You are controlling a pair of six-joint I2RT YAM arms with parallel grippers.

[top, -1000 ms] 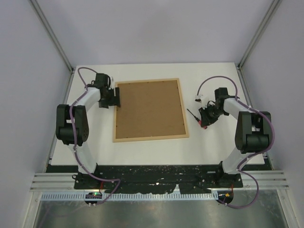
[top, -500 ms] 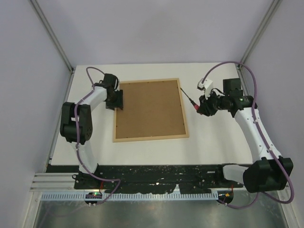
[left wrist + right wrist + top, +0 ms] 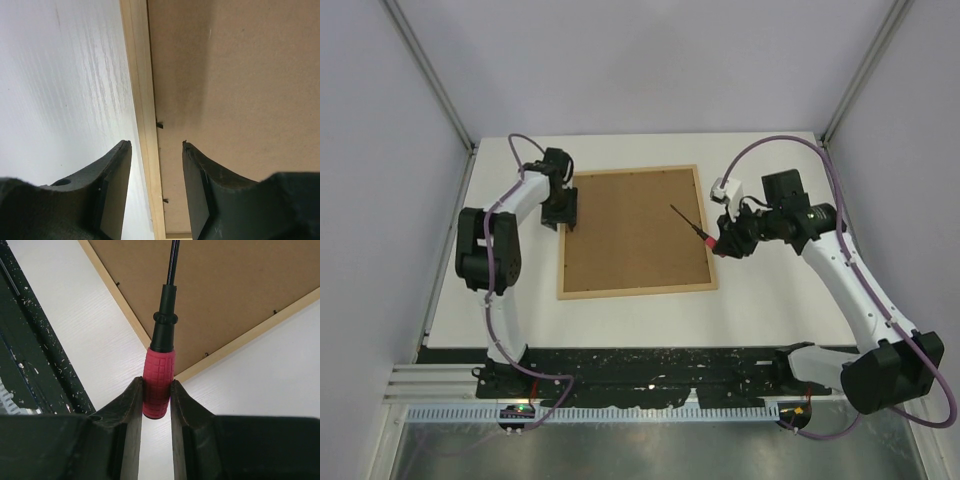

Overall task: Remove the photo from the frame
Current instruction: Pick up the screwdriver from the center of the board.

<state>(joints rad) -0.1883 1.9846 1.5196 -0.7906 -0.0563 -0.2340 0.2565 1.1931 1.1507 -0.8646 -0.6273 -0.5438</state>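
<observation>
The photo is not seen: the frame [image 3: 635, 230] lies back-up beneath both tools, and only its brown backing panel [image 3: 240, 75] is shown. The screwdriver [image 3: 159, 382] is clamped by its red handle in the right gripper [image 3: 157, 390], and its tip is cut off in the wrist view. The left gripper [image 3: 156, 146] is held apart, the frame's wooden rail below the gap; contact cannot be judged. Since a second ago, the screwdriver has been carried from beside the frame to over its panel.
</observation>
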